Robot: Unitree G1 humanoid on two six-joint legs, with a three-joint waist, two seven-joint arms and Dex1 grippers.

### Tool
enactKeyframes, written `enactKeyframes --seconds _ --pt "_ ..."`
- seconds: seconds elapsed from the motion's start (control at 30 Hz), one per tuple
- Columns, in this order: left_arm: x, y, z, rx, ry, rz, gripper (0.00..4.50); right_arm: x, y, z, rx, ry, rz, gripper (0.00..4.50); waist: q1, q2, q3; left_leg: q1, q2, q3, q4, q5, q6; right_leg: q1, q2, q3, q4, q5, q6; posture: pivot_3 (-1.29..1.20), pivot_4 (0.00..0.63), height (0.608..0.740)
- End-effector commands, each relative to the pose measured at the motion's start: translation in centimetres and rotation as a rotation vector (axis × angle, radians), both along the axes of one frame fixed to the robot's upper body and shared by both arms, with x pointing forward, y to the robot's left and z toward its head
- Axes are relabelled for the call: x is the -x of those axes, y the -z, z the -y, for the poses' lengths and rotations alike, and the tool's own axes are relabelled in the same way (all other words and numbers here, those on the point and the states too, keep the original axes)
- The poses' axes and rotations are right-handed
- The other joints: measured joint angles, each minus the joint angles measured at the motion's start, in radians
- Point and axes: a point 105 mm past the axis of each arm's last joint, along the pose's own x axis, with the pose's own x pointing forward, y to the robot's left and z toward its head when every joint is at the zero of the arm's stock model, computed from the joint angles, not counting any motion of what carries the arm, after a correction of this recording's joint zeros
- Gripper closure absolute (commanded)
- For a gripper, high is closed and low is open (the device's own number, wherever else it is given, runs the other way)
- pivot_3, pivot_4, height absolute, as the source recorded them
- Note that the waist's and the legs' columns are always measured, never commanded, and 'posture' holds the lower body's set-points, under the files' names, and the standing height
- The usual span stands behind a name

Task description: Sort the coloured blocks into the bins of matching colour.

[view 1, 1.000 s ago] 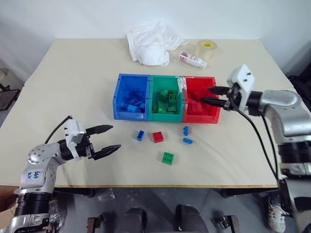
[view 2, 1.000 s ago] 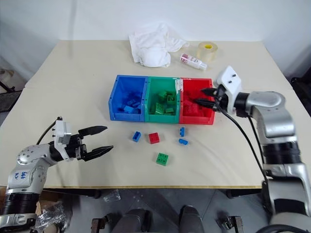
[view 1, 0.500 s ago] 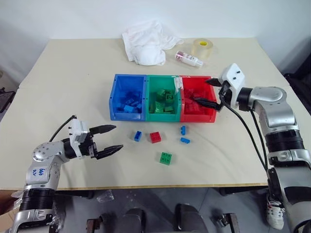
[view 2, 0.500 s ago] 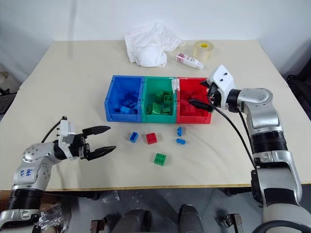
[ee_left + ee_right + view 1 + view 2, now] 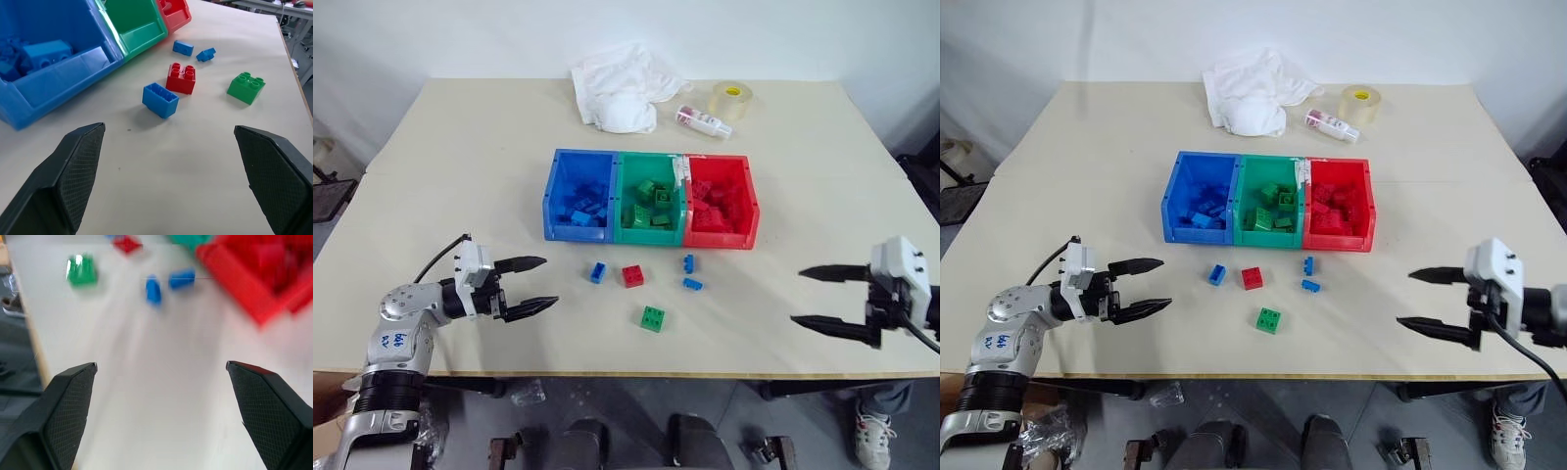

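Nearest, the left gripper (image 5: 536, 284) and right gripper (image 5: 815, 297) hover empty over the table (image 5: 460, 186), jaws spread wide. Between them lie five loose blocks: one green block (image 5: 652, 318), one red block (image 5: 632, 276) and three blue blocks (image 5: 597, 272). Beyond stand three joined bins, blue bin (image 5: 578, 194), green bin (image 5: 649, 198), red bin (image 5: 721, 200), each holding matching bricks.

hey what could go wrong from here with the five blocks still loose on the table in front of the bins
1. The two small blue blocks lie close together, so a hand closing on one may knock the other away.
2. The blue block lies right beside the red block; the open left hand could catch both and drop one in the wrong bin.
3. The green block lies nearest the table's front edge; a nudge might push it off.
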Motion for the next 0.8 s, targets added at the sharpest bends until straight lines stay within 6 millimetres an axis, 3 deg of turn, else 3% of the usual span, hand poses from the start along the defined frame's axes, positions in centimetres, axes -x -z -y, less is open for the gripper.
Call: enactKeyframes --seconds 0.03,0.2,0.37,0.47,0.77,0.8 --pt "-0.1 -0.6 -0.3 -0.01 0.006 0.026 0.0 0.9 -2.0 -0.2 0.033 -0.016 0.053 0.07 -0.002 0.0 0.0 0.0 0.0 0.001 0.0 0.0 0.0 0.0 0.0 0.0 0.0 0.0 0.0 0.0 0.15 0.74" --pt "-0.3 -0.6 0.0 -0.009 0.008 0.03 0.0 0.1 -1.3 -2.9 0.016 -0.056 0.03 0.07 0.0 0.0 0.0 0.001 0.001 0.001 0.0 0.0 0.0 0.0 0.0 0.0 0.0 0.0 0.0 0.0 0.15 0.74" --pt "-0.3 -0.8 0.5 0.004 0.014 0.049 0.0 -3.6 1.1 -8.2 -0.051 -0.083 0.035 0.07 -0.001 -0.001 0.0 0.0 0.001 0.0 0.0 0.0 0.0 -0.001 0.0 0.0 -0.001 0.0 0.0 0.0 0.15 0.74" --pt "-0.1 -0.9 0.7 0.007 0.015 0.057 0.0 -5.3 2.2 -10.3 -0.072 -0.1 0.048 0.07 -0.001 0.0 0.0 -0.001 0.0 0.0 0.0 0.0 0.0 -0.003 0.0 0.001 0.0 0.0 0.0 0.0 0.15 0.74" --pt "0.6 -1.2 0.0 0.006 -0.034 0.079 0.0 -8.0 5.9 -12.3 -0.04 -0.09 -0.012 0.07 -0.005 0.0 0.0 -0.001 -0.001 -0.003 0.0 0.0 0.0 -0.002 0.0 0.0 0.001 0.0 0.0 0.0 0.15 0.74" --pt "0.8 -1.2 -0.1 0.007 -0.038 0.077 0.0 -8.1 5.9 -12.5 -0.049 -0.098 -0.009 0.24 -0.005 0.0 0.0 -0.001 -0.001 -0.003 0.0 0.0 0.0 -0.002 0.0 0.0 0.001 0.0 0.0 0.0 0.15 0.74"
